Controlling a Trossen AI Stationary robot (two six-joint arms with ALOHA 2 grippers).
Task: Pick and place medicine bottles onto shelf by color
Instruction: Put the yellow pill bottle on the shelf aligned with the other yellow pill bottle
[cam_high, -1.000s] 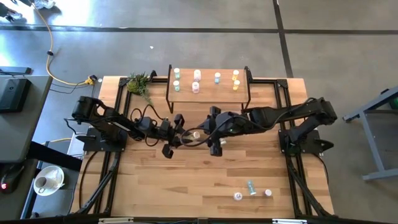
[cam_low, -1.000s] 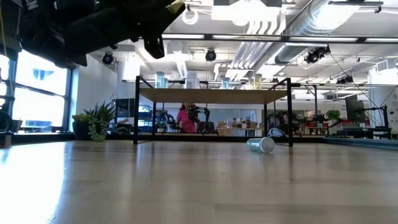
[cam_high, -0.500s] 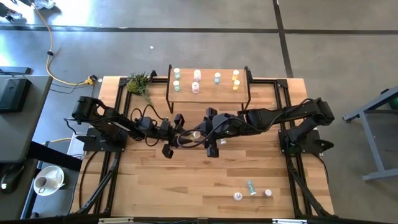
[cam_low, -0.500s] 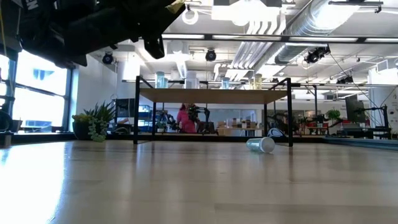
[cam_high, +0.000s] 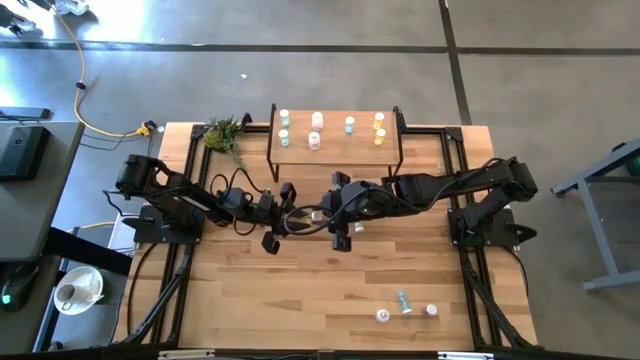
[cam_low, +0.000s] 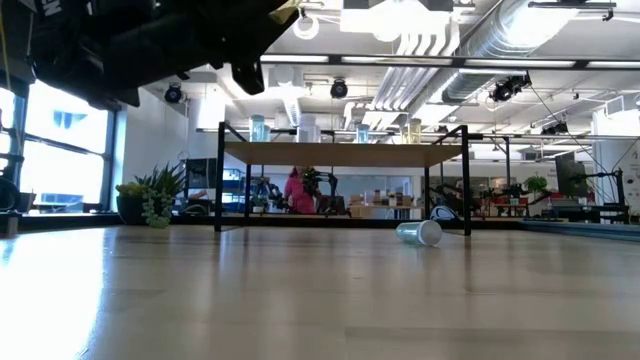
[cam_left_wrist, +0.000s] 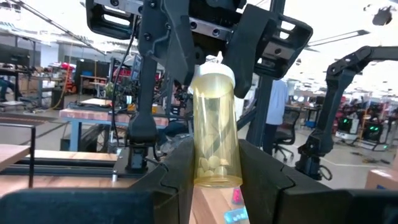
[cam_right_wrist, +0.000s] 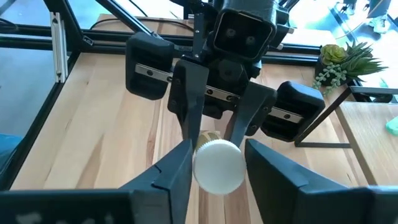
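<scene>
Handover above mid-bench, left to right. My left jaws (cam_left_wrist: 214, 180) grip a yellow bottle (cam_left_wrist: 214, 134) at its base. My right jaws (cam_right_wrist: 217, 165) meet it from the opposite side, flanking its white cap (cam_right_wrist: 219, 165) and seemingly pinching it, though contact is hard to confirm. To do this step well, I judge that the right jaws should be firmly set on the cap before the left jaws let go, with both wrists kept in line so the bottle does not tip. Beyond lies the slatted bench (cam_high: 300, 290), where three bottles (cam_high: 404, 305) remain near its front edge. Farther back stands the shelf (cam_high: 335, 150) with bottles on top; a plant (cam_high: 224, 133) sits beside it. A workshop with desks fills the room behind.
</scene>
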